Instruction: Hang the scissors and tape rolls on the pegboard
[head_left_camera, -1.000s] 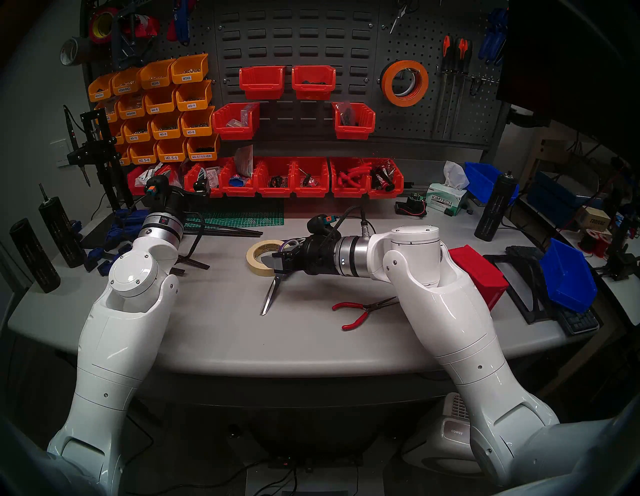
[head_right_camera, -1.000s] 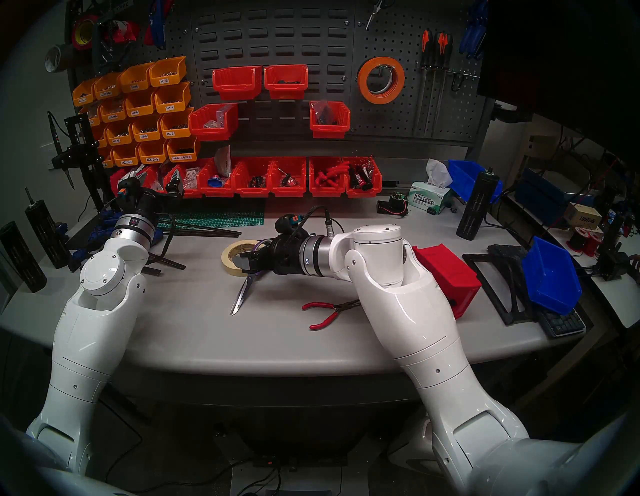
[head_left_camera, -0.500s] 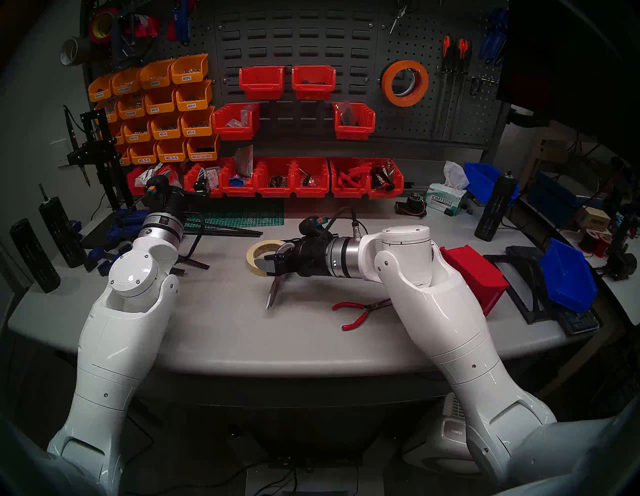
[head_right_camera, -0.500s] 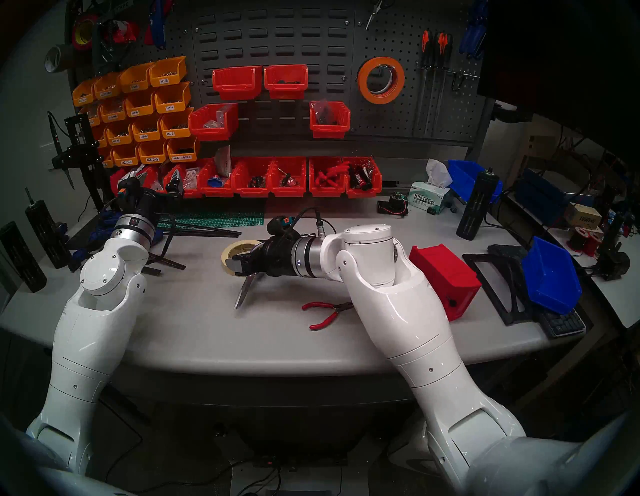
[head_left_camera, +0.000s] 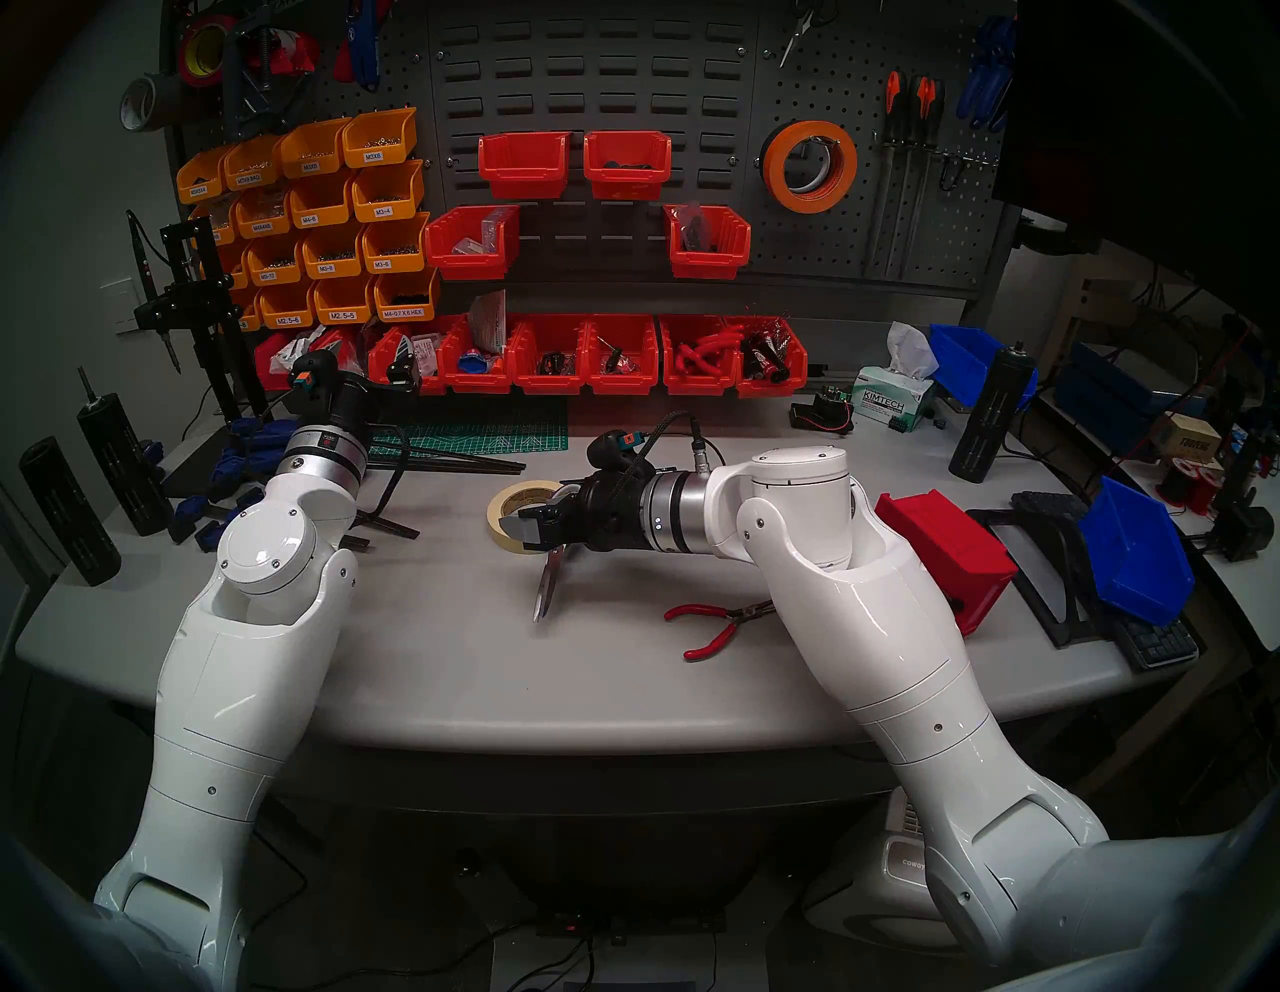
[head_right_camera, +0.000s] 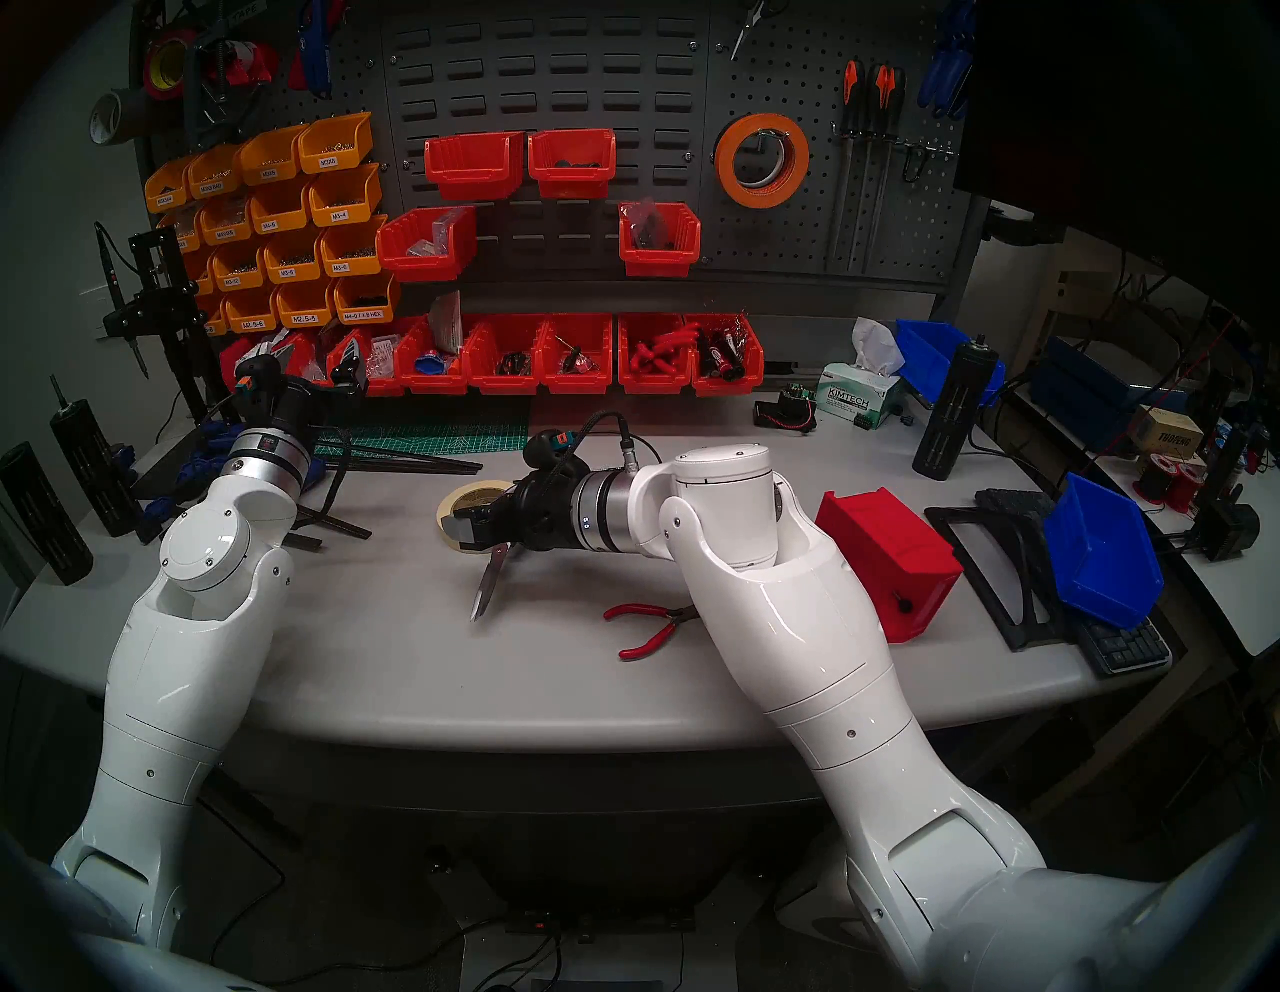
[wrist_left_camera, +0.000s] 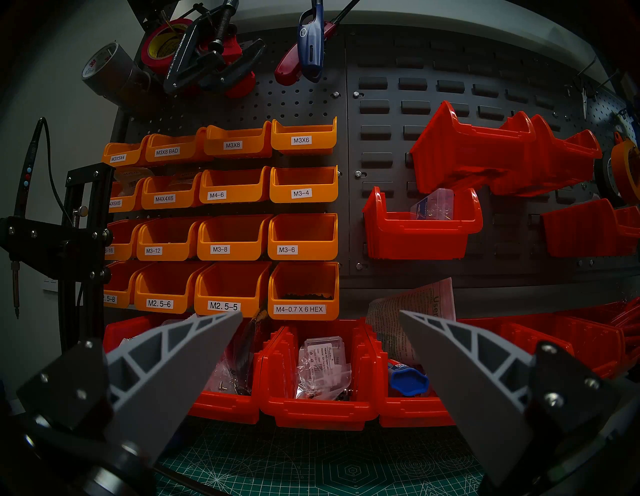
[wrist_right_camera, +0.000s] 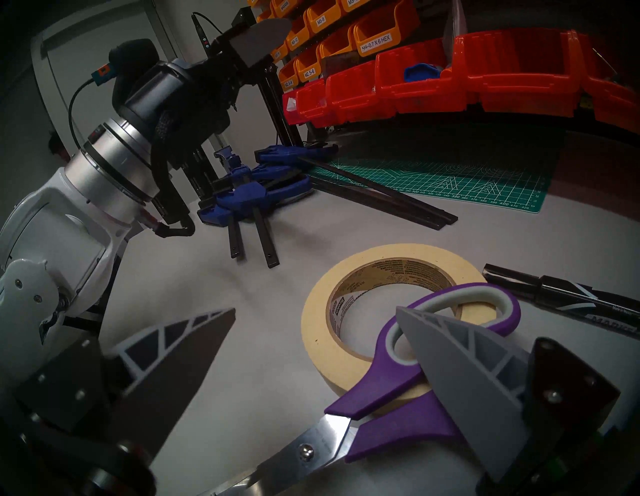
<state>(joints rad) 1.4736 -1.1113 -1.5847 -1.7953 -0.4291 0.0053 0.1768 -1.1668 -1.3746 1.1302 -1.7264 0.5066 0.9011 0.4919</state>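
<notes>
One finger (wrist_right_camera: 460, 377) of the wide-open right hand (wrist_right_camera: 315, 332) hooks the scissors (wrist_right_camera: 415, 391) handle.

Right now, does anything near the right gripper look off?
Yes: the scissors sit askew, purple handles propped on the cream tape roll. One finger of the open right gripper pokes through a handle loop, gripping nothing.

Scissors (wrist_right_camera: 408, 391) blade tips cut off btm edge.
</notes>
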